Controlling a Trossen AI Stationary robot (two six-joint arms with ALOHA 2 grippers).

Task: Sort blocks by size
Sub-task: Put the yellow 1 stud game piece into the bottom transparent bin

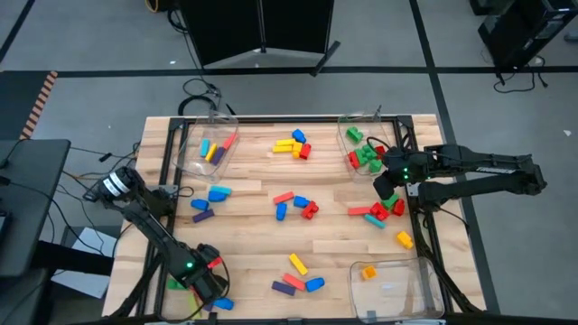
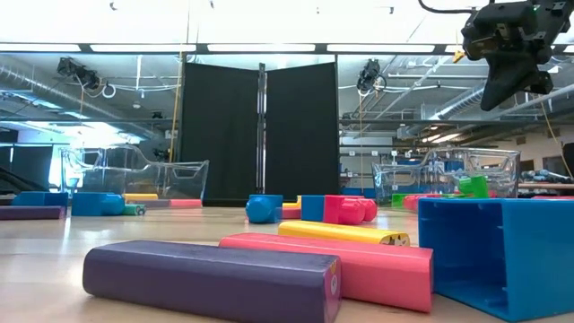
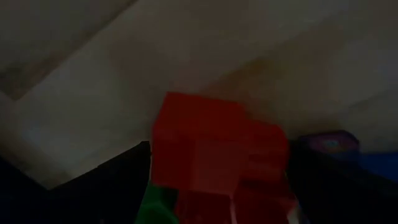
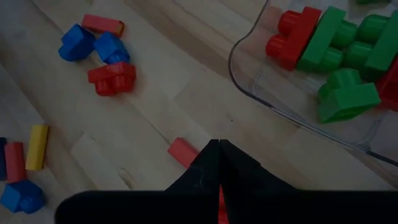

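Loose blocks lie in clusters on the wooden table (image 1: 253,244). My left gripper (image 1: 206,278) points down at the near left corner. It is open over a red block (image 3: 217,149), with one dark finger (image 3: 118,180) on each side of it. A green block (image 3: 155,208) and a purple one (image 3: 326,143) lie close by. My right gripper (image 1: 386,188) hangs shut (image 4: 219,168) above the table beside the far right bin (image 1: 366,144), holding nothing. That bin holds green and red blocks (image 4: 336,56). My left gripper comes at the red block (image 3: 186,124) from above, with its fingers close on either side. I cannot tell whether they touch it. The block lies on the table.
A clear bin at the far left (image 1: 208,144) holds yellow, blue and red blocks. A near right bin (image 1: 393,280) holds an orange one. Block clusters lie at the far middle (image 1: 293,144), centre (image 1: 293,206), near middle (image 1: 298,275) and right (image 1: 379,212).
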